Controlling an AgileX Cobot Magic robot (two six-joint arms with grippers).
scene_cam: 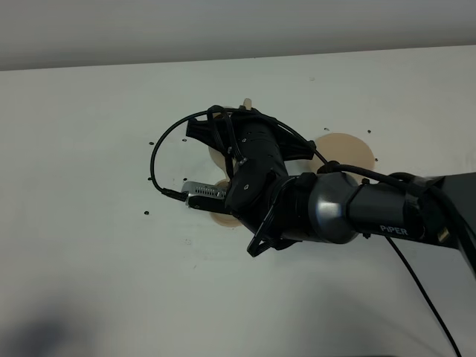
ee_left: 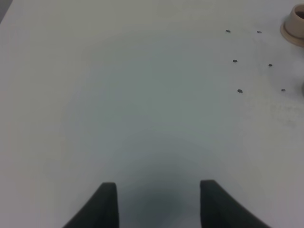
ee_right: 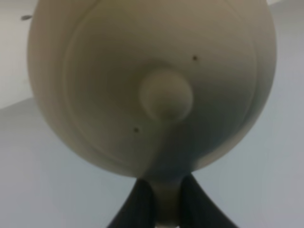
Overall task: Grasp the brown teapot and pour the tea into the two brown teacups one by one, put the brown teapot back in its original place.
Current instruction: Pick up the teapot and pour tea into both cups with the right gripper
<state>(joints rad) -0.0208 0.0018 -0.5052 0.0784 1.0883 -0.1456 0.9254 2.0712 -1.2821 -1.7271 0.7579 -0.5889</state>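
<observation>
The brown teapot (ee_right: 152,85) fills the right wrist view, lid and knob facing the camera. My right gripper (ee_right: 166,190) is shut on its loop handle. In the high view the right arm (scene_cam: 327,208) reaches across the middle and hides the teapot. Tan edges of a small saucer (scene_cam: 221,217) show under the wrist; the cups there are hidden. The wide tan saucer, the original place (scene_cam: 349,152), lies bare to the right. My left gripper (ee_left: 159,204) is open over bare table, with one teacup (ee_left: 295,23) on its saucer far off at the frame edge.
The white table (scene_cam: 89,245) has small dark holes (ee_left: 234,61) dotted around the cups. A black cable (scene_cam: 160,152) loops out from the right wrist. The left arm does not show in the high view.
</observation>
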